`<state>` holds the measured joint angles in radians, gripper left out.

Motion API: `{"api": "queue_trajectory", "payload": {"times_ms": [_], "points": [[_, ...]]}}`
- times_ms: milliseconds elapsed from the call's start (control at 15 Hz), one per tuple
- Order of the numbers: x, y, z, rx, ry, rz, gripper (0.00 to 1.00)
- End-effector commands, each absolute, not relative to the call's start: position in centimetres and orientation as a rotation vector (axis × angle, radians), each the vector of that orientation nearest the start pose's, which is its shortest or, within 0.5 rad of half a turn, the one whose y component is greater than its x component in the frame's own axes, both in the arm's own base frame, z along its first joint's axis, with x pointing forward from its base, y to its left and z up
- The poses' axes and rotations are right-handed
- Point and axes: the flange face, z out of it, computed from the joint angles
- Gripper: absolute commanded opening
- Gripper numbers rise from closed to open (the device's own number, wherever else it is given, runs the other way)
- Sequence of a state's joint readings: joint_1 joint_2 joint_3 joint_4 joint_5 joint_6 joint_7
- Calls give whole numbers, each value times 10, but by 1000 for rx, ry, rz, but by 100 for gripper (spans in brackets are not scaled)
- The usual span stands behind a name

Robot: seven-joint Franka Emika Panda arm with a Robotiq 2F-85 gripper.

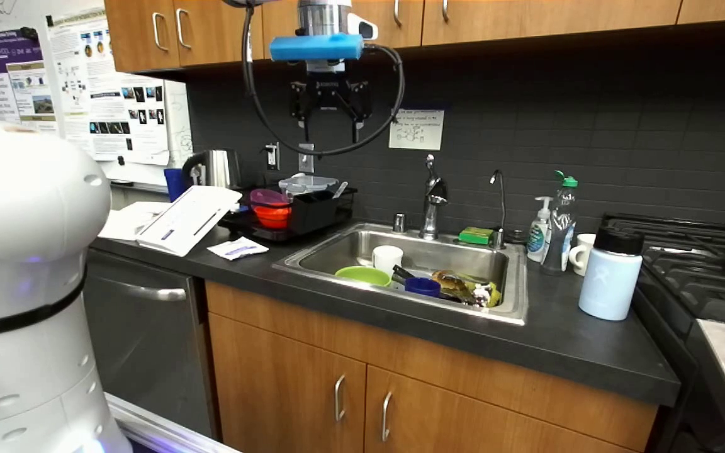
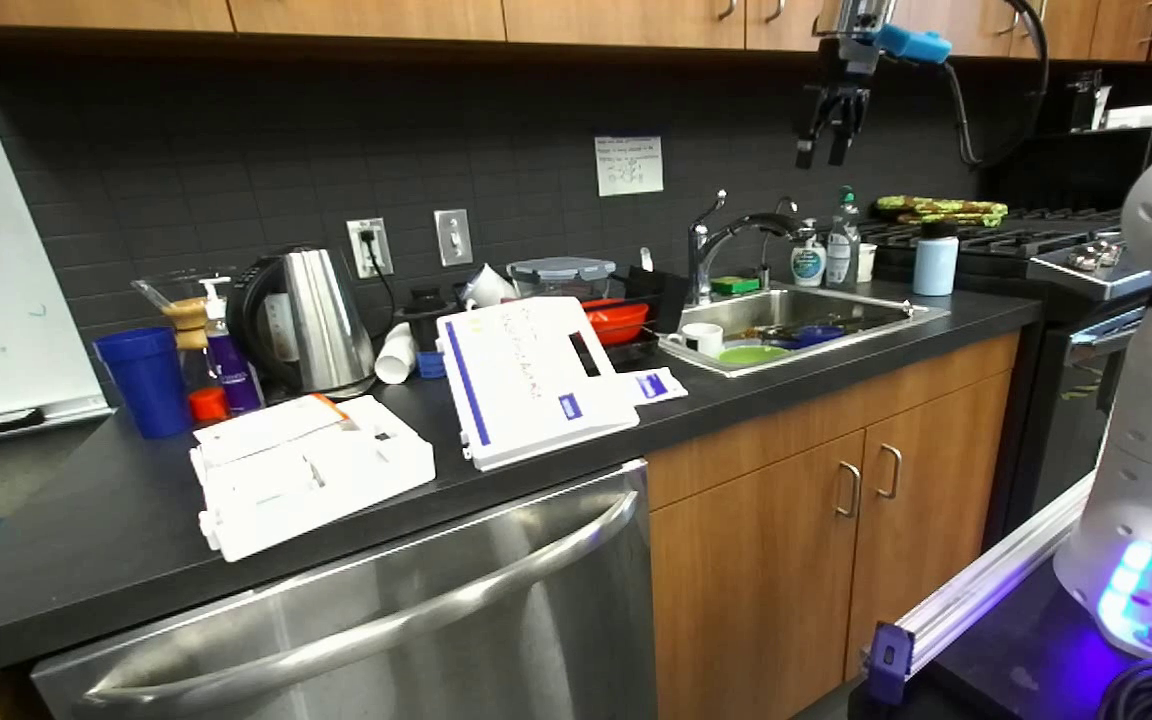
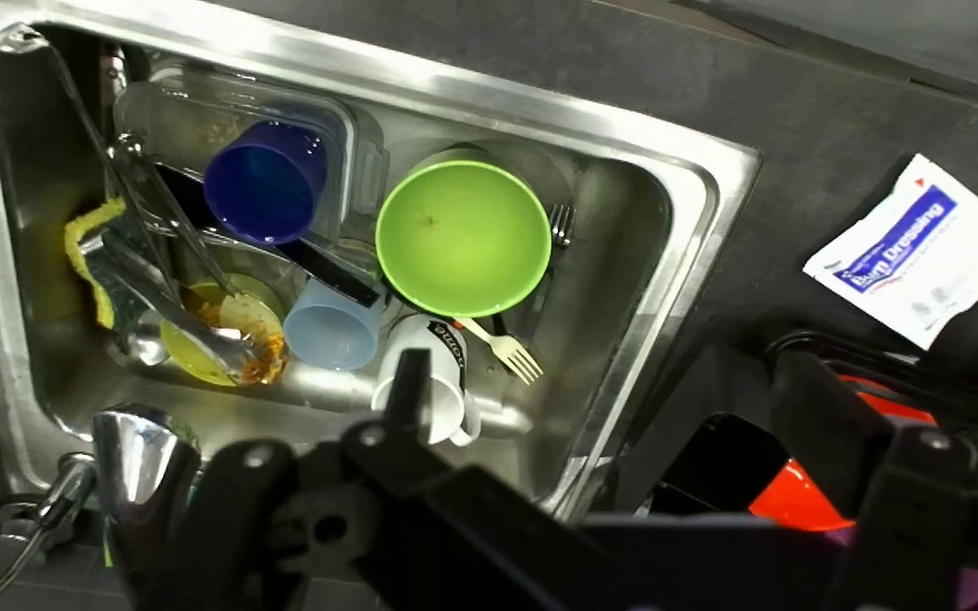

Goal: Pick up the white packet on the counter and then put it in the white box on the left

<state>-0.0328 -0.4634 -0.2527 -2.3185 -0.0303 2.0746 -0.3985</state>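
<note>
The white packet with a blue label lies flat on the dark counter, between the sink and the white box. It also shows in an exterior view and at the right in the wrist view. The white box is an open white plastic case. Its base lies on the counter, and a tilted white panel with a blue strip stands beside it; both also show in an exterior view. My gripper is open and empty, high above the sink area; its spread fingers show in the wrist view.
The sink holds a green bowl, cups and cutlery. A black dish rack with red bowls stands behind the packet. A kettle and blue cup stand behind the box. The faucet rises behind the sink.
</note>
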Motion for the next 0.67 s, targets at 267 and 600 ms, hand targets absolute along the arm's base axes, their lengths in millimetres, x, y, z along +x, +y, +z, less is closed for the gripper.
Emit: {"api": "queue_trajectory", "payload": {"times_ms": [267, 600], "points": [[417, -81, 520, -2982, -360, -158, 100], [410, -60, 496, -2837, -395, 94, 100]]}}
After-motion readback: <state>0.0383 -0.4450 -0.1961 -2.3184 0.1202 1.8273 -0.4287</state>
